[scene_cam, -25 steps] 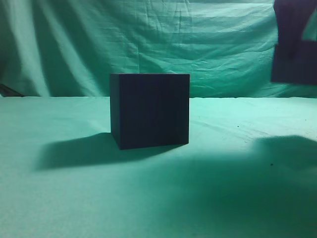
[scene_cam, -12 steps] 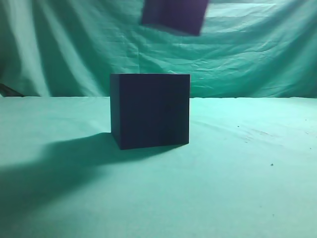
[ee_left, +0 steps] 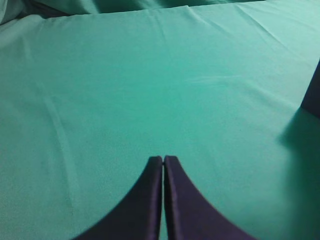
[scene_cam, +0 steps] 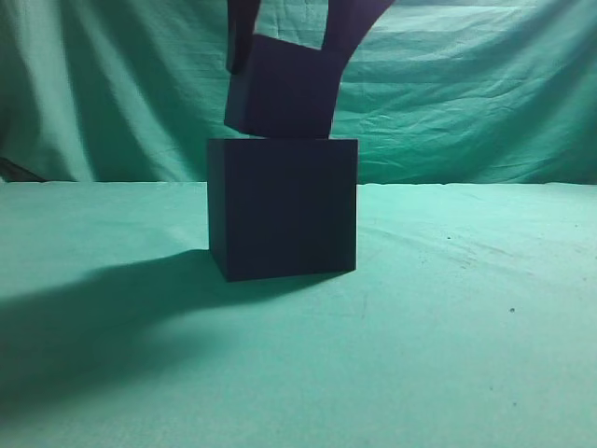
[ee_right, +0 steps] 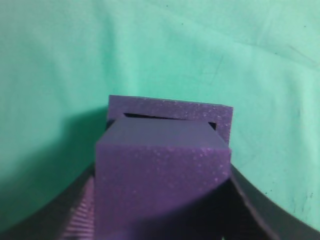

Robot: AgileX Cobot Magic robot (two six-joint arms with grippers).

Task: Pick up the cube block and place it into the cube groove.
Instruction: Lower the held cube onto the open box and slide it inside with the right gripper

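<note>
The cube groove (scene_cam: pixel 283 207) is a big dark box on the green cloth at the middle of the exterior view. My right gripper (scene_cam: pixel 284 51) comes down from above and is shut on the cube block (scene_cam: pixel 280 89), which hangs slightly tilted right over the box's top, its lower edge at the rim. In the right wrist view the purple cube block (ee_right: pixel 162 180) fills the jaws (ee_right: pixel 162 200), with the groove's rim and opening (ee_right: pixel 170 110) just beyond it. My left gripper (ee_left: pixel 163 160) is shut and empty over bare cloth.
Green cloth (scene_cam: pixel 466 355) covers the table and hangs as a backdrop (scene_cam: pixel 466 84). A dark corner of the box shows at the right edge of the left wrist view (ee_left: pixel 314 95). The arm's shadow lies on the cloth at the left.
My right gripper carried the cube block from the upper right leftward, then lowered it until it sits just above the box's top. The shadow shifted to the left.
</note>
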